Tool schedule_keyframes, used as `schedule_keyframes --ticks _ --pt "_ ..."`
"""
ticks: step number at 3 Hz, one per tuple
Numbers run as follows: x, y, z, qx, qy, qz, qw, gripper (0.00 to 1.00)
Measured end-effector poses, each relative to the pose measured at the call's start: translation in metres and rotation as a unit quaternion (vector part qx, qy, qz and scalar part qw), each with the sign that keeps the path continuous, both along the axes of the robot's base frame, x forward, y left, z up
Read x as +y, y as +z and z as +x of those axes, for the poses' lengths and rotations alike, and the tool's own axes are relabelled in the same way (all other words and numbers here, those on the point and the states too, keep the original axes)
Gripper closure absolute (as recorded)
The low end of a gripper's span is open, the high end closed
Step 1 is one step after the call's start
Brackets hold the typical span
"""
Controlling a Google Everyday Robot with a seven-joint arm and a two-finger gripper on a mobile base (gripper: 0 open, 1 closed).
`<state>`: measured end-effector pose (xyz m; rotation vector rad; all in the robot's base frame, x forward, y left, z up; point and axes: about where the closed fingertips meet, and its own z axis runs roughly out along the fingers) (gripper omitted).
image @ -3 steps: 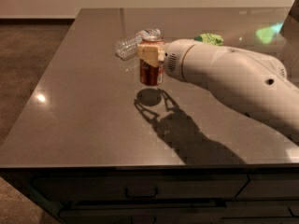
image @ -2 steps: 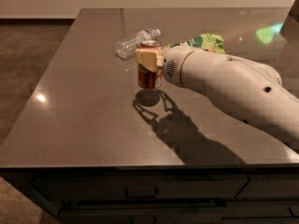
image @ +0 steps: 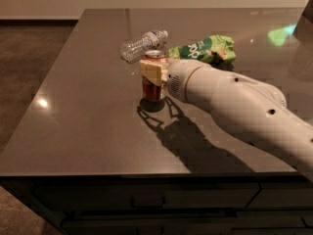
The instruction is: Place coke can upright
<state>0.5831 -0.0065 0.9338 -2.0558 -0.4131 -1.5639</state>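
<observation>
On the dark tabletop (image: 83, 126), a clear water bottle (image: 143, 43) lies on its side at the back. Just in front of it the coke can (image: 153, 89) is held upright; a second ago it hung above its shadow, and now its base nearly meets that shadow, so it appears almost set down. The gripper (image: 152, 71) sits at the can's upper half, fingers closed around it. Judged from this, a little more lowering remains, then the release. A green snack bag (image: 205, 48) lies behind the arm (image: 234, 106).
</observation>
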Motion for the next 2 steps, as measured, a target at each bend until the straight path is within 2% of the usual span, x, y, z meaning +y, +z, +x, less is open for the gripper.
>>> schedule_keyframes --ticks 1,2 --pt "-0.0003 -0.0099 -0.0014 -0.013 -0.006 0.0 0.9999 0.71" --pt "-0.0018 -0.0154 -0.0017 -0.024 -0.011 -0.003 0.9997 0.49"
